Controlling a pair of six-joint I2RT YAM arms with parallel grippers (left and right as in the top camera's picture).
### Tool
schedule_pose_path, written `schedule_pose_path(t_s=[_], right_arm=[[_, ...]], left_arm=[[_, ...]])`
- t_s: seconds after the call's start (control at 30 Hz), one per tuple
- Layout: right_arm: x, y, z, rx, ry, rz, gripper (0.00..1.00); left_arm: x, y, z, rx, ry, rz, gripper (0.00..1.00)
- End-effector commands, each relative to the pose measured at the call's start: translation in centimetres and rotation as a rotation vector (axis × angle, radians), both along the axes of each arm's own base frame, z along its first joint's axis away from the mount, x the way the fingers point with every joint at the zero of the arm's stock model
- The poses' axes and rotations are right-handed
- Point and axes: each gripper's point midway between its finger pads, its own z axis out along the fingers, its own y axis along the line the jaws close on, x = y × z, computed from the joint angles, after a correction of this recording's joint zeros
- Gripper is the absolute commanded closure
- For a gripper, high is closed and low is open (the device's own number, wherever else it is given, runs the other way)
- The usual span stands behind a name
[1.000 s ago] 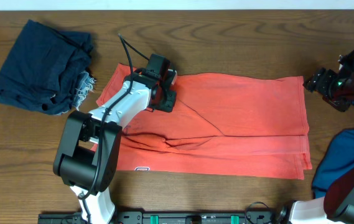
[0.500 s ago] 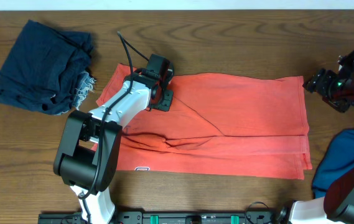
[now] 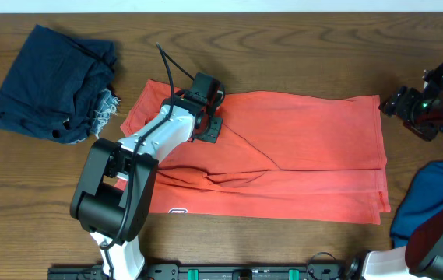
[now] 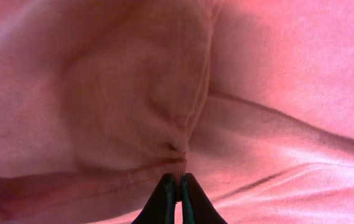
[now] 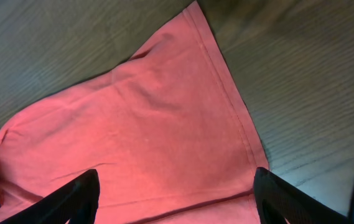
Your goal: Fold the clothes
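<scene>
My left gripper [image 4: 177, 186] is closed, its two black fingertips pressed together on a small pucker of the shirt [image 4: 133, 93]. Coral cloth fills the whole left wrist view and gathers into wrinkles that run toward the tips. From overhead, the left gripper [image 3: 208, 126] sits low on the shirt [image 3: 307, 148] near its upper left part. My white arm reaches up to it across the shirt's left end. A diagonal crease runs from the pinch toward the middle of the cloth.

My right gripper [image 3: 402, 103] stands open, nothing between its fingers. It is poised above the table [image 3: 299, 47] just past the shirt's upper right corner. In the right wrist view, the right gripper [image 5: 175, 173] has its fingers spread wide. The hemmed corner of the shirt [image 5: 145, 124] lies flat on the wood below them.

The shirt lies across the middle of the table as a long band. Its layers are stacked and slightly offset along the lower edge and at the lower right corner. A white label [image 3: 178, 211] shows at the lower left hem. A navy heap [image 3: 54, 82] sits bunched at the table's upper left, just beside the shirt's left end. A blue cloth [image 3: 431, 202] lies at the right edge, near the shirt's lower right corner.
</scene>
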Motion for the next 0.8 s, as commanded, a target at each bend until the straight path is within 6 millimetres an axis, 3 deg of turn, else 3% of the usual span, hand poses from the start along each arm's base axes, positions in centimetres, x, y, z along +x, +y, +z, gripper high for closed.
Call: schedule_pose_path(t_s=[0.0, 0.17, 0.3, 0.63, 0.67, 0.7, 0.77], right_arm=[[0.0, 0.3, -0.2, -0.009, 0.007, 0.021, 0.23], [0.0, 0.2, -0.2, -0.01, 0.007, 0.021, 0.23], [0.0, 0.2, -0.2, -0.01, 0.007, 0.021, 0.23], [0.1, 0.2, -0.2, -0.011, 0.003, 0.021, 0.22], [0.1, 0.2, -0.2, -0.011, 0.002, 0.021, 0.22], [0.1, 0.2, -0.2, -0.011, 0.002, 0.021, 0.22], [0.1, 0.2, -0.2, -0.011, 0.003, 0.021, 0.22]], left_arm=[[0.2, 0.3, 0.1, 0.024, -0.001, 0.0, 0.94], [0.2, -1.5, 3.4, -0.096, -0.016, -0.002, 0.94], [0.3, -1.7, 5.6, -0.136, -0.052, 0.039, 0.94], [-1.1, -3.9, 6.2, -0.254, 0.014, 0.03, 0.93], [-1.2, -3.9, 6.2, -0.252, 0.018, 0.028, 0.83], [-1.4, -3.9, 6.1, -0.248, 0.026, 0.028, 0.64], [-1.7, -3.3, 5.8, -0.216, 0.036, 0.04, 0.61]])
